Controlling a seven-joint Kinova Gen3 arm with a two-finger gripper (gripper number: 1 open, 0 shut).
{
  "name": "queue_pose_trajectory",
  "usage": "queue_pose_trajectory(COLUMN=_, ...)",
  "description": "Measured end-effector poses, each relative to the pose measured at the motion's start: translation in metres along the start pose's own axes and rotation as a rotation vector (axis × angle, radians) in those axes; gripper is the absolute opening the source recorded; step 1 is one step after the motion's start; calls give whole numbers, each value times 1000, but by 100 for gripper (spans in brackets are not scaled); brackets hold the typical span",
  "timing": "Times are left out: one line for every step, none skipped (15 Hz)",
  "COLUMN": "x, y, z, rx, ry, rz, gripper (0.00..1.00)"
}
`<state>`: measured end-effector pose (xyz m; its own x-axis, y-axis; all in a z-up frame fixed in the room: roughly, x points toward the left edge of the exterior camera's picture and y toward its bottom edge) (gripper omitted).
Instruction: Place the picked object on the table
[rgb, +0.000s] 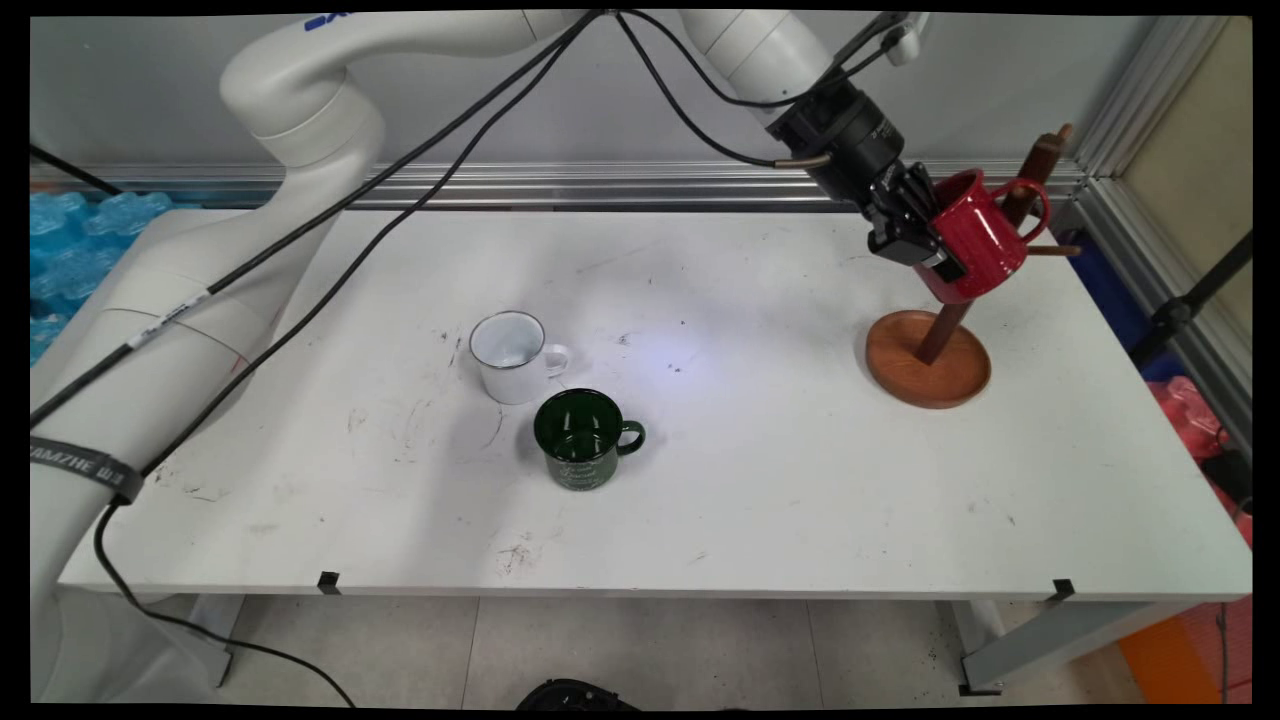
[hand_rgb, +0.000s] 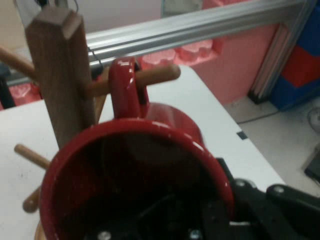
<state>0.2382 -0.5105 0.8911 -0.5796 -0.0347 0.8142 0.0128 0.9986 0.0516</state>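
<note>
White table (rgb: 760, 500), wall behind. Gripper (rgb: 925, 240) clamped on red mug (rgb: 975, 245) rim, one finger inside; handle looped over mug tree (rgb: 935, 345) peg. White mug (rgb: 512, 355), green mug (rgb: 583, 438) close together.

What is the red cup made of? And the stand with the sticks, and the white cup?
The red cup, gripped by the tool, looks like glazed ceramic: thick wall, glossy highlights. The stand is plainly wood: brown grain, round pegs, matte. The white cup may be enamelled metal, with its thin dark rim, though that's uncertain.
</note>
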Motion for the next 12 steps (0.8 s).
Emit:
queue_pose_trajectory(x=0, y=0, z=1, rx=-4, ry=-1, rz=-3, gripper=0)
queue_pose_trajectory(x=0, y=0, z=1, rx=-8, ry=-1, rz=-6, gripper=0)
queue_pose_trajectory(x=0, y=1, z=1, rx=-11, ry=-1, rz=-9, gripper=0)
queue_pose_trajectory(x=1, y=2, z=1, rx=-14, ry=1, rz=-10, gripper=0)
queue_pose_trajectory(x=2, y=2, z=1, rx=-17, ry=3, rz=-11, gripper=0)
queue_pose_trajectory(x=4, y=3, z=1, rx=-21, ry=6, rz=-12, gripper=0)
queue_pose_trajectory(x=6, y=5, z=0, rx=-25, ry=10, rz=-13, gripper=0)
queue_pose_trajectory(x=8, y=6, z=0, rx=-28, ry=14, rz=-15, gripper=0)
queue_pose_trajectory(x=11, y=7, z=-2, rx=-33, ry=17, rz=-16, gripper=0)
queue_pose_trajectory(x=12, y=9, z=-3, rx=-36, ry=19, rz=-17, gripper=0)
queue_pose_trajectory(x=14, y=11, z=-4, rx=-39, ry=20, rz=-19, gripper=0)
queue_pose_trajectory(x=15, y=12, z=-6, rx=-42, ry=21, rz=-21, gripper=0)
